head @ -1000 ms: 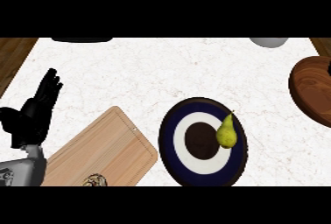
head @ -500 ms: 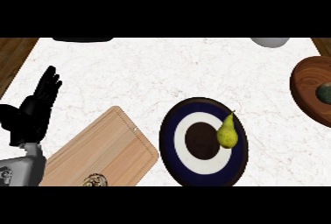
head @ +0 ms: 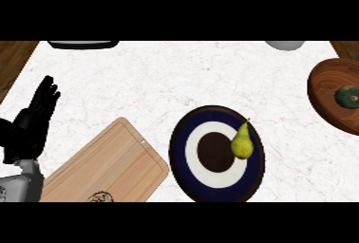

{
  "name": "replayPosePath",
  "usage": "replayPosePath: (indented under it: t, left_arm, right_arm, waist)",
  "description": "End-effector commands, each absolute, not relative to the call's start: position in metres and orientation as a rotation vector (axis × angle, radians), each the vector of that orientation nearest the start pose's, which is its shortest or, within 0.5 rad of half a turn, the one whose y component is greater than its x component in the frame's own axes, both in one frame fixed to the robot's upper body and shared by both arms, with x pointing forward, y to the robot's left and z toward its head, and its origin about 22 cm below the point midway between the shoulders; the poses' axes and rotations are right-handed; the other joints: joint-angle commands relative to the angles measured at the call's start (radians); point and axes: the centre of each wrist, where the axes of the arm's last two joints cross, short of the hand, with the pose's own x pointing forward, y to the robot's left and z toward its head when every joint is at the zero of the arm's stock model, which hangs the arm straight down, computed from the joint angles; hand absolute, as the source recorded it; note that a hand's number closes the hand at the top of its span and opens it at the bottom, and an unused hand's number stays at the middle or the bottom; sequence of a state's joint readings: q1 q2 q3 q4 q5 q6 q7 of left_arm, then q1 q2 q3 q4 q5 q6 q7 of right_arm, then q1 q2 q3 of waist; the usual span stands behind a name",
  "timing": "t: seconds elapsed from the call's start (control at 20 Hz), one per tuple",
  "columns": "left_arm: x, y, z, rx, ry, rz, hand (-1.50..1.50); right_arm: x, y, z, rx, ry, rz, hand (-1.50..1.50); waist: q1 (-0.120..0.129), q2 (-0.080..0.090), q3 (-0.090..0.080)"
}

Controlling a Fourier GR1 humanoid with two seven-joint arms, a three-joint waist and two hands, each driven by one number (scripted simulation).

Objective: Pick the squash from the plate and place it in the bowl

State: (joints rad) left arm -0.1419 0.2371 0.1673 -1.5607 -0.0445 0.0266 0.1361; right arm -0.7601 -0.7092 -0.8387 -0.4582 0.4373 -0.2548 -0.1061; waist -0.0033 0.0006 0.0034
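While the left robot hand [head: 32,126] rests open at the left edge, the wooden bowl [head: 329,102] is cut off at right, a dark green thing [head: 348,96] inside only partly visible, and the pear [head: 242,142] lies on the plate [head: 184,149].

Kitchen: white marbled counter [head: 175,80] with wooden edges, a wooden cutting board [head: 105,166], a dark blue and white plate [head: 203,182], a wooden bowl [head: 329,102], and some dishware at the far edge.

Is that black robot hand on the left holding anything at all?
No. The left robot hand rests open, fingers up, holding nothing. The yellow-green fruit lies untouched on the plate.
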Motion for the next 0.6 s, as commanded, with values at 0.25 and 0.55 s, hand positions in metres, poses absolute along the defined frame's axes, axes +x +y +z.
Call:
replayPosePath:
  t: [0.25, 0.55]
  left_arm:
    - [0.259, 0.309, 0.041, 0.348, -1.56, -0.059, 0.0]
    - [0.263, 0.313, 0.048, 0.342, -1.556, -0.054, 0.0]
  right_arm:
    - [0.227, -0.586, 0.093, -0.924, -1.422, -0.575, -1.5]
    - [0.149, -0.611, 0.072, -0.837, -1.471, -0.581, -1.5]
  waist:
    - [-0.011, -0.003, -0.003]
    - [-0.02, -0.007, -0.005]
